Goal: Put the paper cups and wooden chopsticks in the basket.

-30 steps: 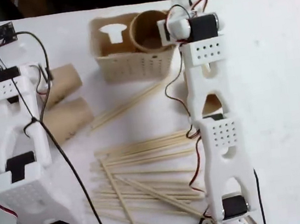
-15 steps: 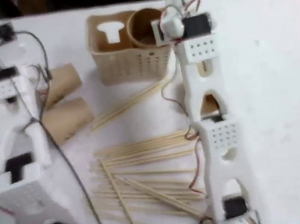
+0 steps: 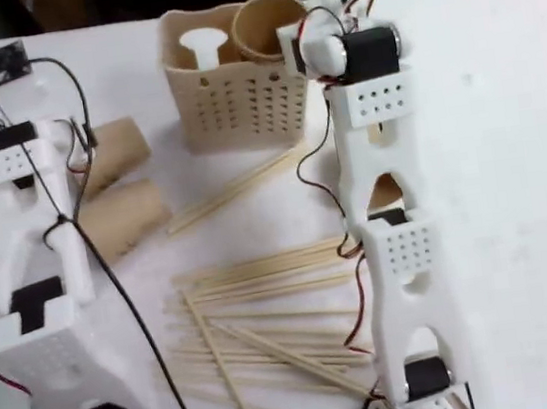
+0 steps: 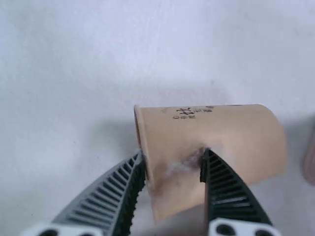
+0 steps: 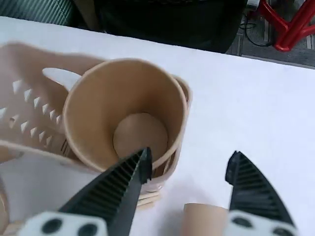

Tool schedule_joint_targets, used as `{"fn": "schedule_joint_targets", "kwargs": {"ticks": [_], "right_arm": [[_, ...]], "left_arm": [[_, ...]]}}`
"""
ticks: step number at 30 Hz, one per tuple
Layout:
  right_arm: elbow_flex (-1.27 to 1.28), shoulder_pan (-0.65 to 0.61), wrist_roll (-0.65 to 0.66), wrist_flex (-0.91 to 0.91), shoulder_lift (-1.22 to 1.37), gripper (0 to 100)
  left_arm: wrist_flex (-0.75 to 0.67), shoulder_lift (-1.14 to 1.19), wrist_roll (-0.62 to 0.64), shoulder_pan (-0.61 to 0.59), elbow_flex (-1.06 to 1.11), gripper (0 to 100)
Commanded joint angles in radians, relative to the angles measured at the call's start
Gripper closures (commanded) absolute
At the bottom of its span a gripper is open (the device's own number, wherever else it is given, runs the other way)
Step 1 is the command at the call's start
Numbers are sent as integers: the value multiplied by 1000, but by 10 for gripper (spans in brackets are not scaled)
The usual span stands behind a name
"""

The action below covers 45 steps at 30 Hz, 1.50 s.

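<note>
shifted basket point(image 3: 240, 103), cup point(image 5: 93, 118) wall between jaws

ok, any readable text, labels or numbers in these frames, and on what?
Paper cup lying on its side: a small printed mark with a line of characters near the rim, too small and blurred to read.
Basket and chopsticks: no text on them.
</note>
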Motion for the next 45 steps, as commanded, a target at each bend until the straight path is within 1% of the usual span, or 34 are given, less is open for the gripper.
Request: {"fn": "schedule_joint_targets", "kwargs": {"ticks": [1, 4, 7, 9, 11, 13, 17, 21, 25, 29, 30, 33, 36, 41, 45], "right_arm": [[6, 51, 68, 16, -102, 755], [37, 99, 150, 21, -159, 755], [132, 133, 173, 22, -252, 756], [249, 151, 196, 22, -340, 757], [405, 159, 255, 22, -440, 757], [592, 157, 354, 21, -545, 755], [1008, 153, 634, 19, -768, 755], [1389, 176, 865, 8, -1024, 755], [1751, 236, 1003, -124, -1280, 755], [2113, 317, 1122, -325, -1497, 750], [2202, 331, 1145, -383, -1540, 735], [2414, 343, 1169, -545, -1636, 645], [2516, 332, 1171, -622, -1664, 573], [2599, 268, 1155, -751, -1604, 565], [2605, 260, 1073, -940, -1512, 565]], "left_arm": [[2, 61, -15, 44, 9, 806], [2, 61, -15, 44, 9, 806], [0, 61, -15, 44, 9, 806], [0, 61, -15, 44, 9, 806], [0, 61, -15, 44, 9, 806], [0, 61, -15, 44, 9, 806], [0, 61, -15, 44, 9, 806], [0, 61, -15, 44, 9, 806], [0, 61, -15, 44, 9, 806], [0, 61, -15, 44, 11, 806], [0, 61, -15, 44, 11, 806], [0, 61, -15, 44, 11, 806], [0, 61, -15, 42, 11, 806], [0, 61, -15, 41, 11, 806], [0, 61, -15, 41, 11, 806]]}}
